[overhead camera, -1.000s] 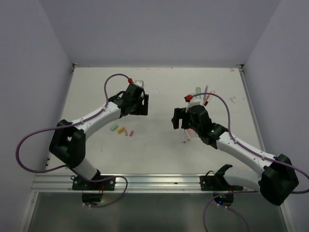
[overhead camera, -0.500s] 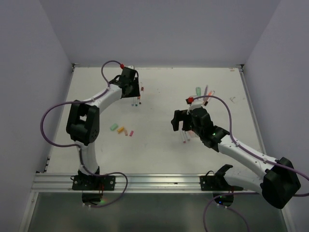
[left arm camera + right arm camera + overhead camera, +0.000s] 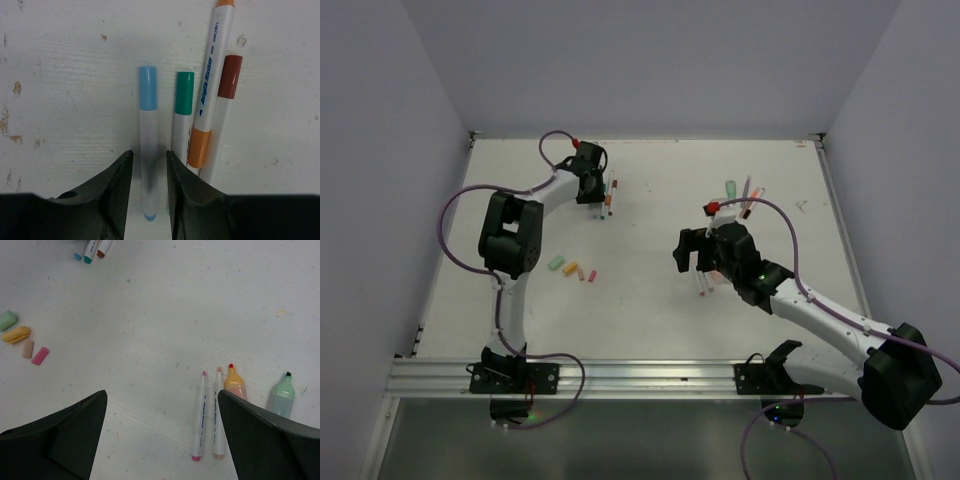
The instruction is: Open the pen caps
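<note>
**Four capped pens left, left claw lined up on the blue one**

Four pens lie side by side at the far left of the table, caps on: blue cap, green cap, an orange marker and a brown cap.

Risks as I see them:
- The green-capped pen sits just beside the claw's inner finger. Closing could pinch or nudge it and drag it along, which would spoil the grip.
- The claw is low on the blue pen's barrel, near the tail and far from the cap. A pull on the cap could slide or pivot the pen in the grip.
- The right arm is well apart from this group, so it has a long reach for the pull.

Left claw: released and only narrowly parted, straddling the blue barrel. I see a slim gap on each side, so it grips nothing yet.

Right claw: spread wide, empty, hovering over the table. Uncapped pens lie under it. Loose caps lie to one side, well apart from them.
</note>
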`<state>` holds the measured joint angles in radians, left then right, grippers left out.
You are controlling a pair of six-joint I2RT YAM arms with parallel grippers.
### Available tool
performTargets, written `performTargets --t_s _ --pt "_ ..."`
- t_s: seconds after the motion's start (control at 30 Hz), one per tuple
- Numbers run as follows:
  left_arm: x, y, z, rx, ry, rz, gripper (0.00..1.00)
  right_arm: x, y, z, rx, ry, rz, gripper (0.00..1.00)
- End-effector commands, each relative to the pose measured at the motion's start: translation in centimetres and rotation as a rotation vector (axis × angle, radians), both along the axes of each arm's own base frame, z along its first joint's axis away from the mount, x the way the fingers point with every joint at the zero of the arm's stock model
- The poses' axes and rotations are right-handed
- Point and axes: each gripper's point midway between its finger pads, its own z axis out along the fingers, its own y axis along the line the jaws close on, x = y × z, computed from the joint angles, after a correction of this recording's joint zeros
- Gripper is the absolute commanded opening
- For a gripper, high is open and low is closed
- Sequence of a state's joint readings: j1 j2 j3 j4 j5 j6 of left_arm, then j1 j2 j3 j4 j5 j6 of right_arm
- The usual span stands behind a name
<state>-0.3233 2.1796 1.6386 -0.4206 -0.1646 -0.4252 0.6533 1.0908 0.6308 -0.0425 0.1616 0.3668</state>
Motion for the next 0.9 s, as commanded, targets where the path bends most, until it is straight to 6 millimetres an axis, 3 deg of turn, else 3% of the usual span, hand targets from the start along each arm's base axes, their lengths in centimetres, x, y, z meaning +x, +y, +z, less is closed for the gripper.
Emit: performTargets --t_s 0.0,0.2,0.37,0.43,0.47,0.53,0.57,0.6,0.63,0.67,0.7,0.73,0.77,0.8,0.83,0.87 --pt "2.1 0.3 0.9 0.011 -0.052 -0.002 0.35 0.2 0.4 0.4 0.031 -0.016 0.004 0.97" --pt "1.3 0.9 -1.2 0.033 -0.014 0.018 0.24 -0.1 0.5 0.5 0.039 -0.015 0.017 0.96" --pt "0.6 1.2 -0.5 0.027 -0.023 0.042 0.01 0.1 1.3 1.2 0.060 -0.044 0.059 0.96" --pt "0.1 1.2 0.9 -0.003 -0.057 0.056 0.00 0.2 2.2 1.8 0.091 -0.054 0.093 0.95" --pt "0.4 1.0 3.1 -0.034 -0.113 0.060 0.00 0.2 2.6 1.8 0.104 -0.047 0.106 0.95" --pt "-1.0 0.7 3.5 -0.092 -0.119 0.074 0.00 0.4 3.8 2.6 0.156 -0.060 0.129 0.95" --pt "-0.8 0.3 6.5 -0.142 -0.197 0.074 0.00 0.4 4.4 2.9 0.181 -0.058 0.151 0.95" --pt "-2.4 -0.1 6.0 -0.178 -0.180 0.059 0.00 0.7 5.2 3.3 0.211 -0.067 0.164 0.94" --pt "-2.9 -0.5 6.8 -0.229 -0.198 0.071 0.00 0.5 6.1 3.7 0.239 -0.063 0.201 0.94" --pt "-2.9 -1.5 10.3 -0.312 -0.284 0.039 0.00 0.6 6.7 4.1 0.272 -0.059 0.210 0.94" --pt "-4.4 -1.5 9.6 -0.339 -0.273 0.034 0.00 1.0 7.8 4.7 0.305 -0.070 0.233 0.93" --pt "-5.0 -1.7 10.5 -0.385 -0.295 0.050 0.00 1.1 8.4 5.2 0.330 -0.072 0.249 0.93" --pt "-5.1 -2.6 14.3 -0.462 -0.404 0.011 0.00 0.9 9.3 5.5 0.359 -0.062 0.278 0.93" --pt "-6.8 -3.0 13.5 -0.496 -0.385 -0.010 0.00 1.3 10.3 6.0 0.382 -0.072 0.296 0.92" --pt "-7.4 -3.4 14.4 -0.544 -0.401 -0.007 0.00 1.4 10.9 6.3 0.404 -0.067 0.305 0.92" --pt "-8.3 -4.2 17.0 -0.605 -0.463 -0.049 0.00 1.3 11.5 6.6 0.423 -0.066 0.330 0.92"
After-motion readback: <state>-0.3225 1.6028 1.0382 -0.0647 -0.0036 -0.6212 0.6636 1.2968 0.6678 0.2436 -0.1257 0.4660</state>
